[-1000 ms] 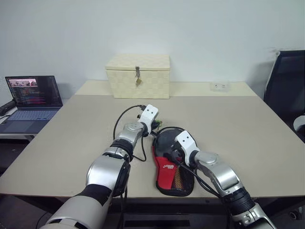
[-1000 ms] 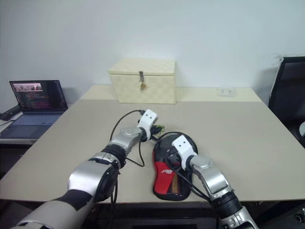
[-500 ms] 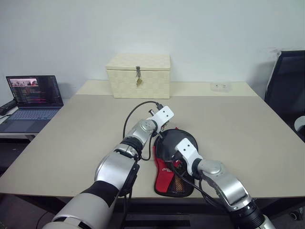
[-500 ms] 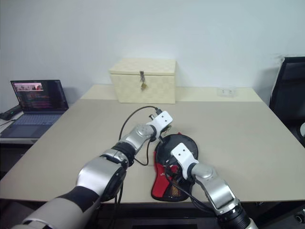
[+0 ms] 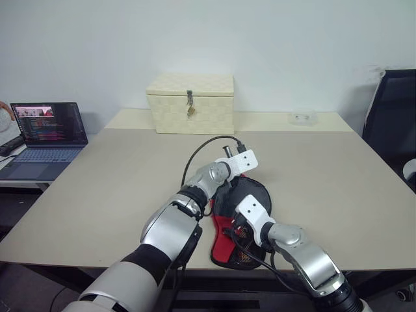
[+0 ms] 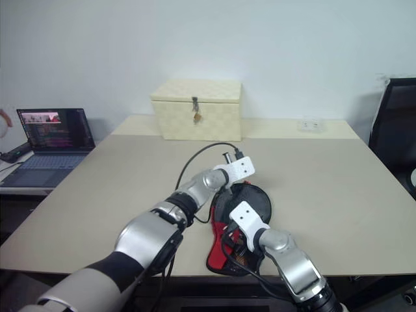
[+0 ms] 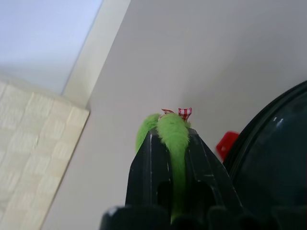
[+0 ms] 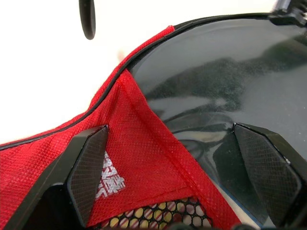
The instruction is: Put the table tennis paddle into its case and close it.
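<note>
The case (image 5: 255,192) lies flat near the table's front edge, its round black end away from me and its red panel (image 8: 139,143) and mesh pocket toward me. My left gripper (image 7: 170,139) hovers at the far rim of that round end, shut on the small green zipper tag (image 7: 171,127). My right gripper (image 8: 177,167) stands open over the case, one finger (image 8: 88,167) above the red panel with the white logo and the other above the glossy black face. The table tennis paddle is hidden.
A cream woven latched box (image 5: 190,103) stands at the back of the table (image 5: 117,175). A small white item (image 5: 303,117) lies at the back right. A laptop (image 5: 44,133) sits on a lower surface to the left, a black chair (image 5: 390,123) to the right. A black cable (image 5: 201,151) arcs over my left wrist.
My left gripper has swung to the right around the case's round end, rolling as it went, still gripping the green tag. My right gripper has drawn back slightly toward me.
</note>
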